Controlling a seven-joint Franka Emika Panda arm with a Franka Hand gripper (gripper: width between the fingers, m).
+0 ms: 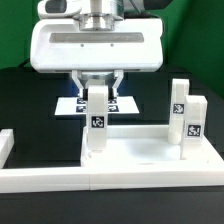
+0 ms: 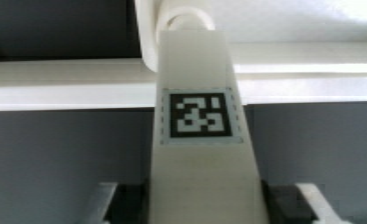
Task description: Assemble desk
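Wrist view: no brand or readable writing, only a black-and-white square tag [image 2: 201, 115] on the face of a white leg [image 2: 199, 140] that fills the middle of the pic; tag pattern is blurry, no code legible. Gripper [image 2: 201, 205] has its two dark fingers [image 2: 112, 205] on either side of the leg's near end, pressed against it, so the pincer is closed onto that leg w/ jaws about a leg-width apart. Exterior view: same leg [image 1: 97, 120] stands upright on the tabletop [image 1: 140, 152], toward the exterior view's left, gripper [image 1: 97, 88] clamping its upper part from above. Two more legs [image 1: 186, 115] stand upright at the tabletop's far edge on the exterior view's right, each w/ a tag. Marker board [image 1: 72, 104] lies behind, partly hidden by leg & fingers. White border rail [image 1: 120, 180] runs along the front. Where leg meets tabletop is hard to make out, white on white.
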